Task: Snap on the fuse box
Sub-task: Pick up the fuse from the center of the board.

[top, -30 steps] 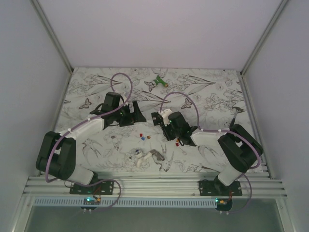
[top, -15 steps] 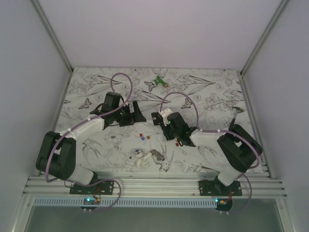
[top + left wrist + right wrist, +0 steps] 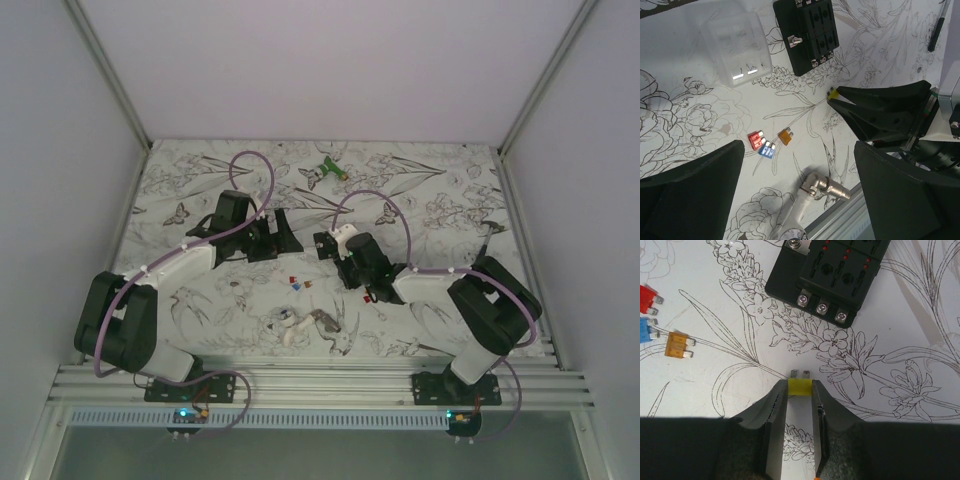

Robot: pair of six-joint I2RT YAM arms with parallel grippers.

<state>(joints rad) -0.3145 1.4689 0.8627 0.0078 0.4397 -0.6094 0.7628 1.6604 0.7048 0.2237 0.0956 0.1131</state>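
Observation:
The fuse box is a black slotted block lying flat on the patterned table; it also shows in the right wrist view and the top view. My right gripper is shut on a small yellow fuse, blades pointing forward. It holds the fuse low over the table, a short way before the box's screw edge. From the left wrist view the right gripper comes in from the right. My left gripper is open wide and empty, hovering left of the box.
A clear plastic cover lies left of the box. Red, blue and orange fuses lie loose. A metal elbow fitting is by the near rail. A green object is at the back, a hammer to the right.
My right arm has edged slightly toward the fuse box with the yellow fuse in it. The left arm has not moved.

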